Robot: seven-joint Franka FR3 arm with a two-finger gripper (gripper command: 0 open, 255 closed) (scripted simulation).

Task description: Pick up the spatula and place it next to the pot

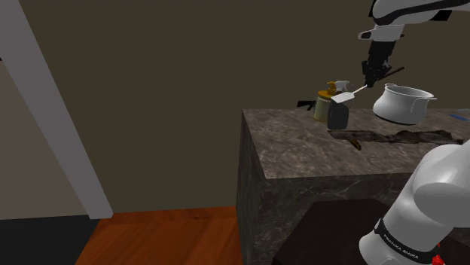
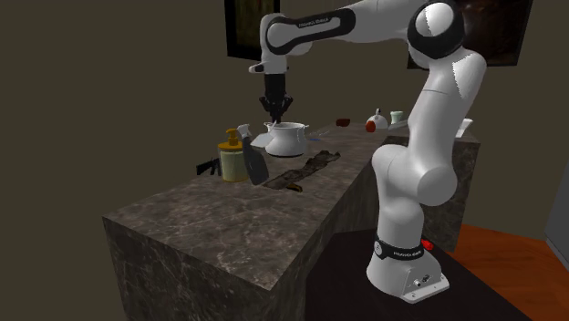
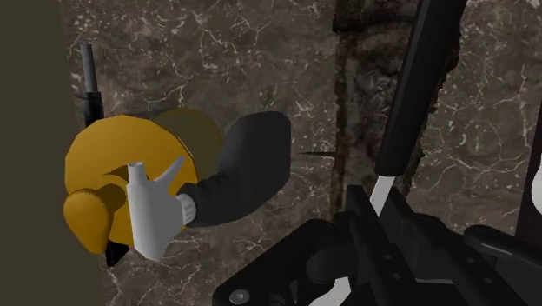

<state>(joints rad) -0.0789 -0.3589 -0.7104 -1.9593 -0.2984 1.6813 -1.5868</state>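
Fingers [image 1: 373, 77] pinch spatula [image 1: 345, 98] by its thin shaft, aloft over counter [image 1: 316, 150]. Blade hangs beside spray bottle [image 1: 337, 117], with pot [image 1: 403, 105] near. Risks: blade clips bottle if lowered here; shaft pivots in grip; handle strikes pot rim.

Yellow bottle [image 1: 323, 110] beside dark spray bottle [image 1: 338, 116], seemingly touching.

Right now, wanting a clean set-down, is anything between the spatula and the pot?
Nothing visible. The spatula hangs from the hand over the counter, close beside the pot. The yellow bottle and spray bottle stand on its other side.
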